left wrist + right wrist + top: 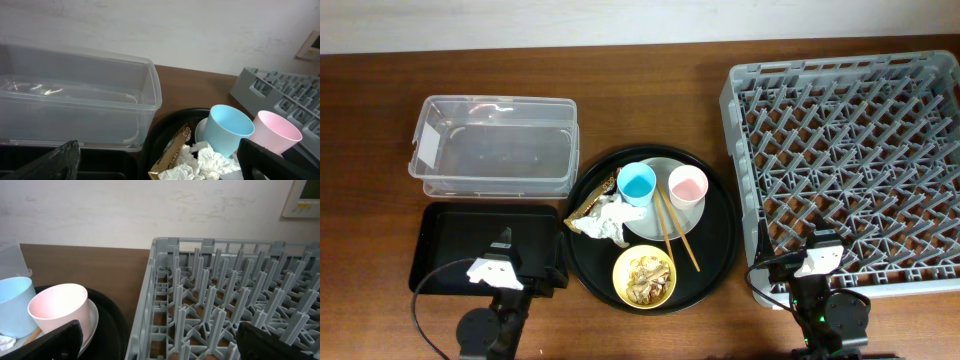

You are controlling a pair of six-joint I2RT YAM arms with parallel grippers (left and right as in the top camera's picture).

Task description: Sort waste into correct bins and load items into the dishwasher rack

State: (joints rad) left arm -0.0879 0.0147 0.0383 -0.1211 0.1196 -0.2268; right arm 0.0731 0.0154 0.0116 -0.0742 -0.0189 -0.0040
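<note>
On the round black tray [720, 235] stand a blue cup [637, 184], a pink cup [687, 186] and wooden chopsticks [676, 232] on a pale plate [663, 166]. A yellow bowl [644, 277] holds beige food scraps [646, 273]. A crumpled white napkin [611, 221] and a brown wrapper [588, 206] lie at the tray's left. The clear box [495, 145] and flat black tray [450, 240] are on the left. The grey rack [850, 170] is on the right. My left gripper [155, 165] is open, raised above the flat tray's right part. My right gripper [155, 340] is open at the rack's front left corner.
The brown wooden table [650, 90] has a white wall behind it. A black cable [420, 310] loops by the left arm base. In the left wrist view the napkin [200, 162], wrapper [172, 152], blue cup [227, 130] and pink cup [277, 132] lie just ahead.
</note>
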